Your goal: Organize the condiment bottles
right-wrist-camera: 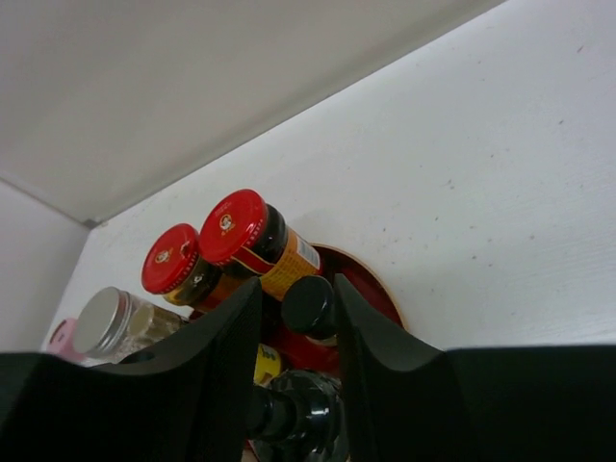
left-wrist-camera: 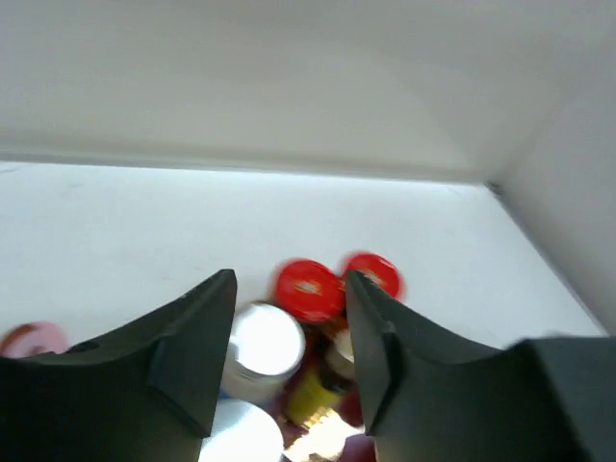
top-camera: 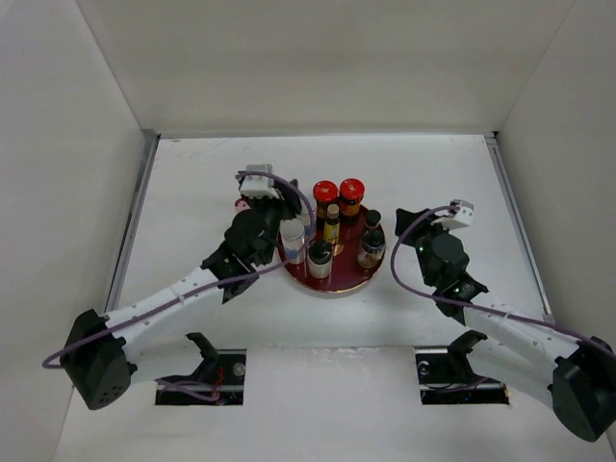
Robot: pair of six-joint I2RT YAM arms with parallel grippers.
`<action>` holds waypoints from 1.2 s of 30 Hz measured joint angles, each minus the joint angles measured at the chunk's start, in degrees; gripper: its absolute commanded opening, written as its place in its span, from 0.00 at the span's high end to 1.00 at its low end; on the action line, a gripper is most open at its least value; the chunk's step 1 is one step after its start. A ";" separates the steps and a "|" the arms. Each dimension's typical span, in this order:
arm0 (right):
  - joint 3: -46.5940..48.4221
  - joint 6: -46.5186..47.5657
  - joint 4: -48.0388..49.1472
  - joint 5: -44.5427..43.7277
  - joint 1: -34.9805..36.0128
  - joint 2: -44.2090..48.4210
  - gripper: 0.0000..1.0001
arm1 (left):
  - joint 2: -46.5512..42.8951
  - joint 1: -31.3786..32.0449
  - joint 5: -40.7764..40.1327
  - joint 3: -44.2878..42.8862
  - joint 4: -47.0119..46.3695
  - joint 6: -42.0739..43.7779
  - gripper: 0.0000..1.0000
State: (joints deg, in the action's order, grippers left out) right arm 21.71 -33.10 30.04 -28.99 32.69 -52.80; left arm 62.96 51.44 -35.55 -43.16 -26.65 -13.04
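Observation:
The condiment bottles stand bunched on a dark red round tray [top-camera: 339,280]: two red-capped jars [top-camera: 325,192] [top-camera: 351,190], a slim amber bottle [top-camera: 332,223], three black-capped bottles [top-camera: 372,246], two silver-capped jars [top-camera: 293,241]. A pink cap [left-wrist-camera: 34,339] lies left of the tray on the table. My left gripper [top-camera: 287,210] [left-wrist-camera: 289,279] hovers over the tray's left side, jaws apart, nothing between them; the view is blurred. My right gripper [top-camera: 398,223] [right-wrist-camera: 298,284] is at the tray's right rim, jaws narrowly apart. A faceted black cap [right-wrist-camera: 313,414] stands beyond the fingertips; the gap is empty.
White walls close in the table on the left, back and right. Two dark cut-outs [top-camera: 200,371] [top-camera: 460,371] sit at the near edge by the arm bases. Purple cables loop off both wrists.

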 measured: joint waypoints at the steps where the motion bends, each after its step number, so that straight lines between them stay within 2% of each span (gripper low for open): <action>1: 0.09 0.04 -0.04 0.11 0.00 -0.26 0.66 | 0.20 -3.10 -0.50 -0.02 -0.22 -0.17 0.56; 3: 0.33 0.11 -0.07 0.22 0.20 -1.05 0.65 | 1.46 -9.11 -1.62 0.00 -0.09 -1.18 0.50; 4: 0.42 0.13 -0.04 0.22 0.46 -1.33 0.63 | 2.67 -12.04 -1.95 0.00 -0.09 -1.84 0.43; 6: 0.44 0.31 -0.02 0.33 1.09 -1.77 0.55 | 6.12 -17.40 -2.49 -0.04 0.68 -3.28 0.26; 8: 0.50 0.33 -0.04 0.52 1.31 -2.23 0.45 | 10.16 -21.14 -2.73 -0.11 2.45 -4.94 0.16; 12: 0.85 0.83 0.02 0.52 1.53 -2.91 0.35 | 16.83 -25.33 -2.58 -0.11 6.43 -7.21 0.14; 18: 1.09 1.14 0.00 0.55 1.62 -3.93 0.32 | 21.86 -28.70 -1.55 -0.24 8.07 -8.98 0.16; 22: 1.14 1.22 0.04 0.55 1.92 -4.15 0.31 | 25.07 -29.77 -0.70 -0.74 8.07 -9.73 0.22; 23: 1.18 1.36 0.04 0.55 1.92 -4.26 0.31 | 25.75 -29.90 -0.46 -0.87 8.07 -9.79 0.24; 29: 1.22 1.44 0.02 0.57 1.97 -4.61 0.31 | 27.71 -30.03 0.74 -1.31 7.98 -10.45 0.53; 33: 1.29 1.42 0.07 0.57 2.21 -4.61 0.31 | 26.21 -29.18 0.63 -1.20 8.24 -10.45 0.59; 36: 1.31 1.60 0.11 0.57 2.29 -4.61 0.31 | 20.52 -27.02 -0.02 -0.52 8.61 -9.86 0.59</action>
State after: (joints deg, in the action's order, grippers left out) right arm 23.03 -31.51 30.15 -28.42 34.98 -57.41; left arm 83.48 24.43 -35.57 -43.68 -18.04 -22.90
